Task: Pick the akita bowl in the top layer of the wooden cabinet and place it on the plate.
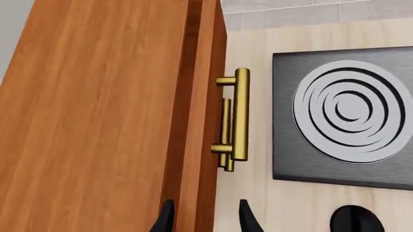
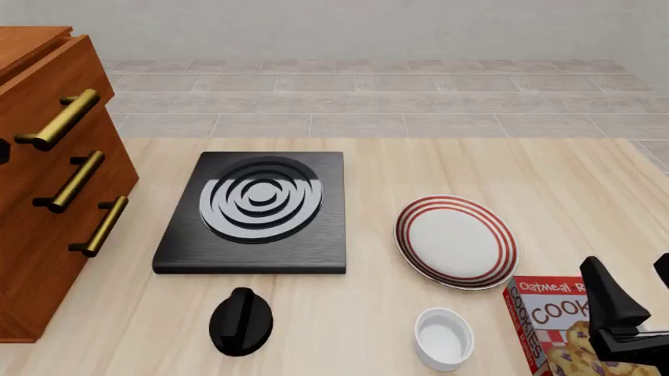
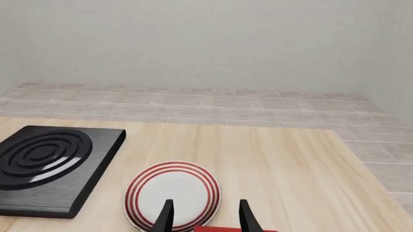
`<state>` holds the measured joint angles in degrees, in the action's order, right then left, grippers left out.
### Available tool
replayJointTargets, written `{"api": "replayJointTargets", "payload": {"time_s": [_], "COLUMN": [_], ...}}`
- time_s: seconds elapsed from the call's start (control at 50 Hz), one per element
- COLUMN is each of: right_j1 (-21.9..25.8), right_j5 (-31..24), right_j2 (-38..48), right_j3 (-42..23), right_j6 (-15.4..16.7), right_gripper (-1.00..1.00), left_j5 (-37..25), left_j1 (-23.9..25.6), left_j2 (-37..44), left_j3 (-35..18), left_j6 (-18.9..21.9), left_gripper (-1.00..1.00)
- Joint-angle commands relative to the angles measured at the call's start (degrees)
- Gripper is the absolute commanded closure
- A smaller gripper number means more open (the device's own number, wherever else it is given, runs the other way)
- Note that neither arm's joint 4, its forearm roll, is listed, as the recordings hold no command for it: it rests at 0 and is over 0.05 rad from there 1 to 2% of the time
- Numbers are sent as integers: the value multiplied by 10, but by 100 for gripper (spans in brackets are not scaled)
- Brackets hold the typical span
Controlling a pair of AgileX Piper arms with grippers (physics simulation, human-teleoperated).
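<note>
Beside the wooden cabinet [image 2: 47,196], the left tool [image 1: 205,217] hangs spread and empty, its tips straddling the front edge of the top layer [image 2: 42,86] short of the brass handle [image 1: 240,116]. To open the drawer well, it should centre on that bar and close squarely — then pull straight out. Nothing shows the akita bowl, presumably inside. Near the plate [image 2: 456,241], the right tool [image 3: 205,215] waits released.
</note>
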<state>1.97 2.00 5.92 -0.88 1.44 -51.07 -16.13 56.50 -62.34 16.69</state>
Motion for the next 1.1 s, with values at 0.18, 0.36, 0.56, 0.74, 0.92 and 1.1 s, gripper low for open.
{"api": "replayJointTargets", "payload": {"time_s": [0.18,0.36,0.56,0.74,0.92,1.1], "right_j1": [0,-1,-1,-3,-3,-4], "right_j5": [2,1,-2,-4,-1,14], "right_j2": [2,1,-3,-5,-3,11], "right_j3": [1,0,0,0,0,1], "right_j6": [0,0,-2,-4,-6,-6], "right_gripper": [-100,-100,-100,-100,-100,-100], "left_j5": [24,38,24,13,6,-5], "left_j1": [-15,-22,8,22,34,53], "left_j2": [10,17,23,30,30,35], "left_j3": [34,54,62,62,64,58], "left_j6": [3,10,-12,-16,-17,-19], "left_gripper": [-100,-100,-100,-100,-100,-100]}}
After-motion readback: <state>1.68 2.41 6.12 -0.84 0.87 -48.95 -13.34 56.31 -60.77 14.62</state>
